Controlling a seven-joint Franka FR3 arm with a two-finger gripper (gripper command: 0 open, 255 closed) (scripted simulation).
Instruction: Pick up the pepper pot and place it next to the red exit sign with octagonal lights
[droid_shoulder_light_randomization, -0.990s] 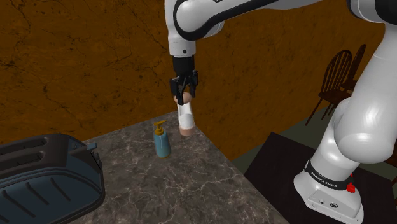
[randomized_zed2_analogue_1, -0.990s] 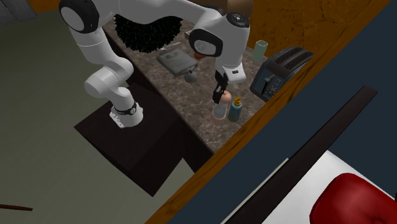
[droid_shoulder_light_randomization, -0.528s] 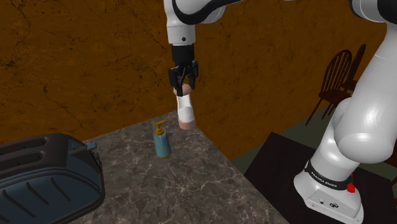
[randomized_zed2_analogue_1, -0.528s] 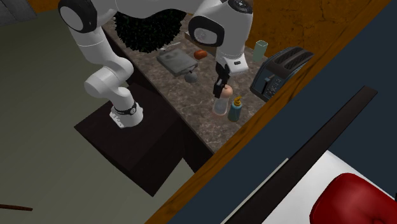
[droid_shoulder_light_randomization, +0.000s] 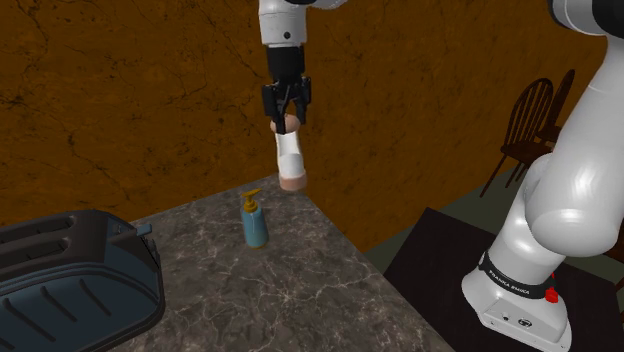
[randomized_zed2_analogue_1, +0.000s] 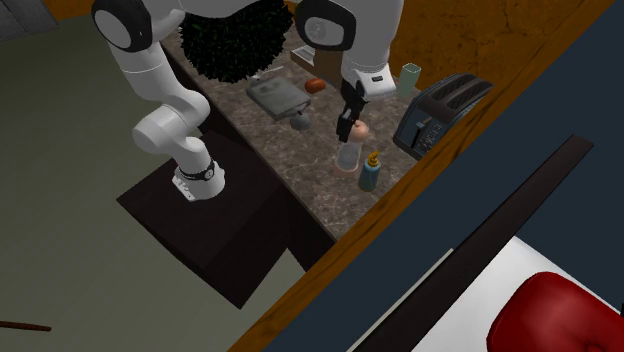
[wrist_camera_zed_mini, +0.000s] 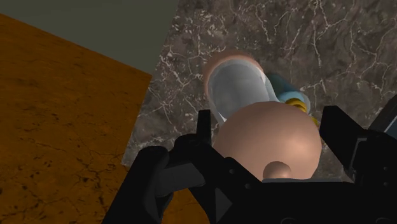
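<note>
The pepper pot (droid_shoulder_light_randomization: 290, 156) has a pinkish rounded top, a clear white body and a pinkish base. It hangs in the air above the far corner of the marble counter (droid_shoulder_light_randomization: 270, 290), tilted a little. My gripper (droid_shoulder_light_randomization: 285, 116) is shut on its rounded top. In the second exterior view the gripper (randomized_zed2_analogue_1: 346, 124) holds the pepper pot (randomized_zed2_analogue_1: 349, 152) over the counter (randomized_zed2_analogue_1: 300, 160). The wrist view shows the fingers clasping the pepper pot (wrist_camera_zed_mini: 254, 121) at its top. A small red object (randomized_zed2_analogue_1: 315, 85) lies farther along the counter.
A blue soap dispenser (droid_shoulder_light_randomization: 254, 219) with a yellow pump stands just beside and below the pot. A black toaster (droid_shoulder_light_randomization: 70, 275) sits at the shoulder view's lower left. A brown wall rises behind. A dark bushy object (randomized_zed2_analogue_1: 235, 40), a grey flat item (randomized_zed2_analogue_1: 277, 95) and a pale green cup (randomized_zed2_analogue_1: 409, 78) share the counter.
The gripper has risen with the pepper pot, lifting it well above the counter surface. The soap dispenser and toaster have stayed put.
</note>
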